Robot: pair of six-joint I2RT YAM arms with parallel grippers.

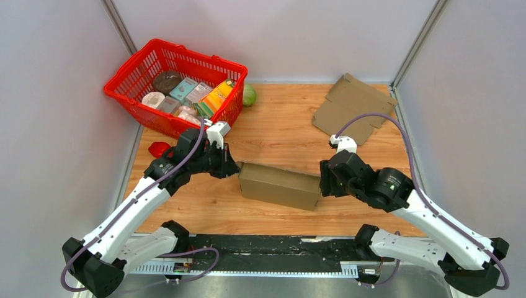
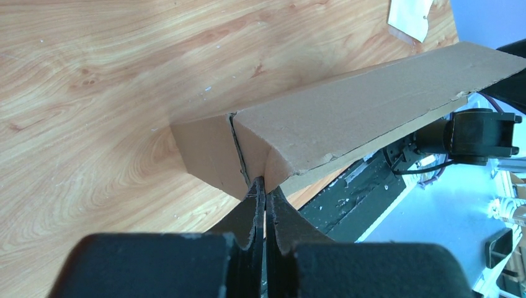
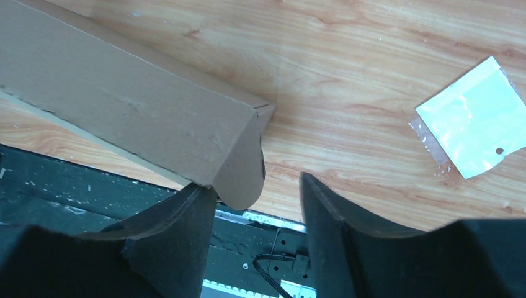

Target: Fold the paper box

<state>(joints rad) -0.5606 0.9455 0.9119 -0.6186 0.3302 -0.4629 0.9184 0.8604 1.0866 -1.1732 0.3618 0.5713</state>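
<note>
Top external view showed the paper box (image 1: 280,185) at frame centre; left gripper (image 1: 234,169), jaws closed, touched its left end; right gripper (image 1: 322,180) stood parted at its right end.

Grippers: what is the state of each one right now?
Left gripper: shut, tips against the paper box end.
Right gripper: open, jaws around the box's other end.

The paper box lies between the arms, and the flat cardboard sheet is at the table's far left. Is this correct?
No: the top view shows the flat cardboard sheet at the far right of the table. The rest holds.
</note>
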